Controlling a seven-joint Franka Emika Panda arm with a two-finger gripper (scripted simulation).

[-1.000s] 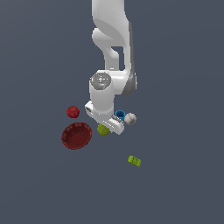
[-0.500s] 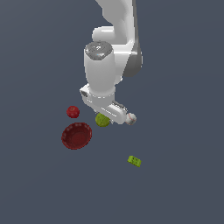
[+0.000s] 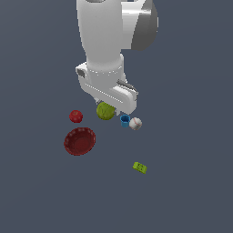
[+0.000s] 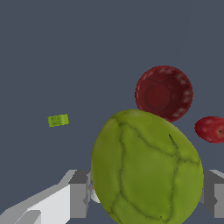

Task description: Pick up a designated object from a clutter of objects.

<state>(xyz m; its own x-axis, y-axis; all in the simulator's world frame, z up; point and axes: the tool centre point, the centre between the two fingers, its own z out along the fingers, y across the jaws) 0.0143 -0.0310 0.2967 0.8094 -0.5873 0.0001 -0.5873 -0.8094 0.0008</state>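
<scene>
The olive yellow-green ball hangs under my gripper, well above the floor. In the wrist view the ball fills the space between my two fingers, which are shut on its sides. The dark red ribbed bowl, the red apple, the blue cup, the white baseball and the green brick lie on the floor below. The bowl, red apple and brick also show in the wrist view.
The arm's large white body fills the upper middle of the exterior view. The floor is a flat dark grey surface with no edges in sight.
The gripper has risen with the ball held in it, toward the camera. The blue cup, hidden half a second ago, shows again below the hand.
</scene>
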